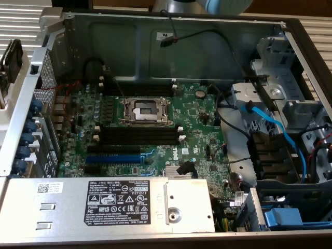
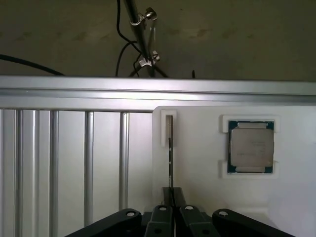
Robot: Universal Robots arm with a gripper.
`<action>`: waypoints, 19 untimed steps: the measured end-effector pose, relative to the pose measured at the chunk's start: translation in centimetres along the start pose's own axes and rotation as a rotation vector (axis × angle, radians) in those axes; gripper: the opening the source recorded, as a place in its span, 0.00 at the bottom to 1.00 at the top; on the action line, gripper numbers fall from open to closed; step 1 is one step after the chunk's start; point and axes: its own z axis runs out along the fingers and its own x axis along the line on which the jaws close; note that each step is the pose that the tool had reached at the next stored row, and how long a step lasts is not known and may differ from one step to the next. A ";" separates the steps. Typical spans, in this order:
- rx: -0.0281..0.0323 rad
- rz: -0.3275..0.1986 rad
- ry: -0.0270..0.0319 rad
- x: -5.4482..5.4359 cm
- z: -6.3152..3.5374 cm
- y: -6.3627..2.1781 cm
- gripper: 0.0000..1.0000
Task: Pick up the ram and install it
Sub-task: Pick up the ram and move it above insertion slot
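The ram (image 2: pixel 170 148) appears edge-on in the wrist view as a thin dark stick standing in a narrow slot of a white holder (image 2: pixel 197 177). My gripper (image 2: pixel 172 197) is at the stick's near end, its two black fingers (image 2: pixel 161 215) pressed together on it. In the exterior view the open computer case shows the green motherboard (image 1: pixel 197 119), with the long black memory slots (image 1: pixel 137 135) lying bare below the processor socket (image 1: pixel 145 110).
A processor chip (image 2: pixel 251 146) sits in a square pocket of the white holder. An aluminium rail (image 2: pixel 158 91) and slatted metal (image 2: pixel 69 163) border it. Inside the case are a blue expansion slot (image 1: pixel 113 157), the power supply (image 1: pixel 119 205), blue cables (image 1: pixel 275 129) and drive bays (image 1: pixel 290 104).
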 end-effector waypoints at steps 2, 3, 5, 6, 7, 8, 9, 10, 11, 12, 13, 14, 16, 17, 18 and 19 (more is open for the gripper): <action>0.0001 0.000 0.0000 0.0 -0.91 0.00 0.12; 0.0002 0.000 -0.0001 0.0 -1.36 0.00 0.12; 0.0002 0.000 -0.0001 0.0 -2.11 0.00 0.12; 0.0000 0.000 0.0001 0.0 -2.50 -0.01 0.12; 0.0001 0.000 0.0001 -0.1 -2.88 -0.01 0.12; 0.0002 0.000 0.0002 -0.1 -3.30 -0.02 0.12; 0.0001 0.000 0.0003 -0.1 -3.75 -0.02 0.12; 0.0002 0.000 0.0003 -0.1 -4.21 -0.02 0.12; 0.0001 0.000 0.0003 0.0 -4.66 -0.01 0.12; 0.0000 0.000 0.0003 0.0 -5.11 0.00 0.12; 0.0002 0.000 0.0003 0.0 -5.57 -0.01 0.12; 0.0002 0.000 0.0003 0.0 -6.02 -0.01 0.12; 0.0002 0.000 0.0003 0.0 -6.95 -0.02 0.12; 0.0001 0.000 0.0004 0.0 -7.40 -0.02 0.12; 0.0002 0.000 0.0003 0.0 -7.84 -0.03 0.12; 0.0003 0.000 0.0004 0.1 -8.29 -0.04 0.12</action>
